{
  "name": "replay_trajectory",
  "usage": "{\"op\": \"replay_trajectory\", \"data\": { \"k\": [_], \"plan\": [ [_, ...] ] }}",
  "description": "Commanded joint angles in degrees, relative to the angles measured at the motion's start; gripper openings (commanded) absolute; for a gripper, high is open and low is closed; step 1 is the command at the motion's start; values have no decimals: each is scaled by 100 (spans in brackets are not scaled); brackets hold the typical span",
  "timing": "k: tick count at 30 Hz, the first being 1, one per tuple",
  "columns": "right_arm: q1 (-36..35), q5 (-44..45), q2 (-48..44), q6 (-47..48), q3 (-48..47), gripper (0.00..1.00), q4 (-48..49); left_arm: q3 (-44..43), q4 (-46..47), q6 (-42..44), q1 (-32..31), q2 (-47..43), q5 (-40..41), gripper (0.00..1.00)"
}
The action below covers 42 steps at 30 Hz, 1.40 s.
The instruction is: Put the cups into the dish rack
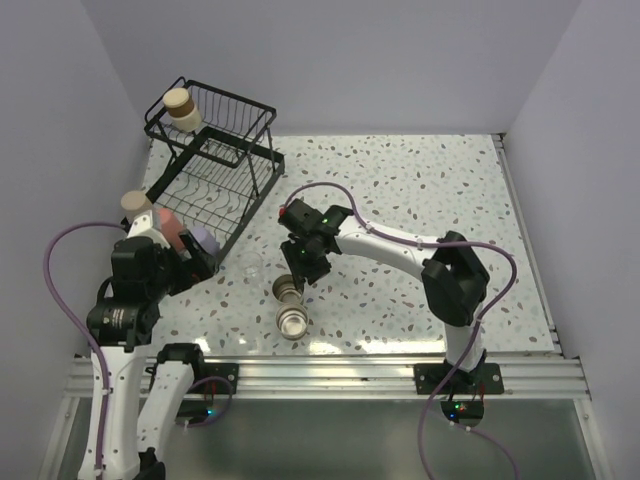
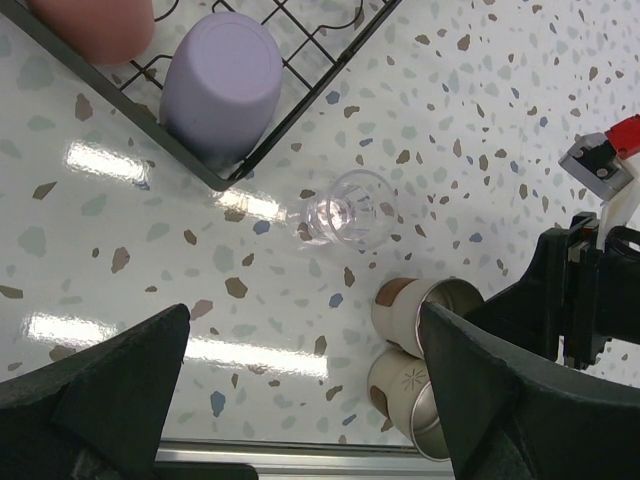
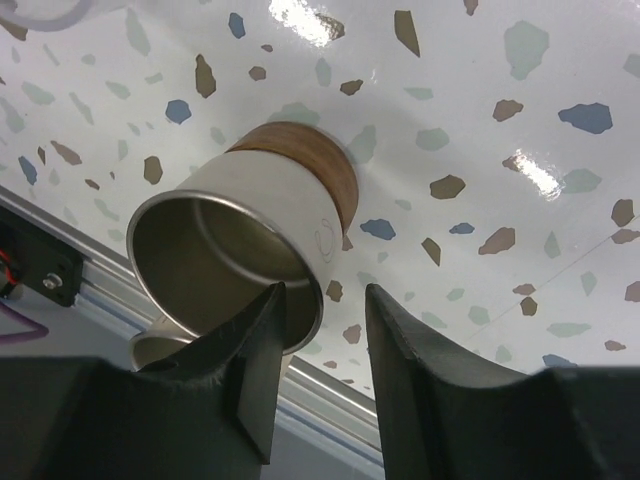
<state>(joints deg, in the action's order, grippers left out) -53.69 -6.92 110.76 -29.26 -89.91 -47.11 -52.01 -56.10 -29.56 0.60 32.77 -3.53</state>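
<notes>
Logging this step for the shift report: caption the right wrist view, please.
Jaws straddle the rim of a steel cup standing upright on the speckled table.

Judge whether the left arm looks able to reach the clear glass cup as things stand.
Probably yes: the clear glass cup sits apart on bare table, ahead of the open left gripper, with nothing between them.
</notes>
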Motion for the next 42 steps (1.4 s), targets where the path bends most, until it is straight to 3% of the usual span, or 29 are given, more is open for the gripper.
{"op": "replay_trajectory", "data": {
  "k": [1,17,22,23,33,42],
  "plan": [
    [-19,252,51,-115,-132,41,158,42,81,-15,-25,124,-174,100],
    [-89,182,279,-239,-36,25,229,191,644,3,-16,475,-385,100],
    [-89,296,244,-186,-123,1,159,226,688,-41,-16,458,-411,100],
    [-89,322,201,-142,-184,0,98,226,696,-41,-25,458,-412,100],
    [174,648,-299,25,-554,0,-281,-37,802,73,-25,748,-447,100],
    [1580,-564,-1205,-247,263,0,238,-520,1215,117,-25,1108,-1009,100]
  ]
}}
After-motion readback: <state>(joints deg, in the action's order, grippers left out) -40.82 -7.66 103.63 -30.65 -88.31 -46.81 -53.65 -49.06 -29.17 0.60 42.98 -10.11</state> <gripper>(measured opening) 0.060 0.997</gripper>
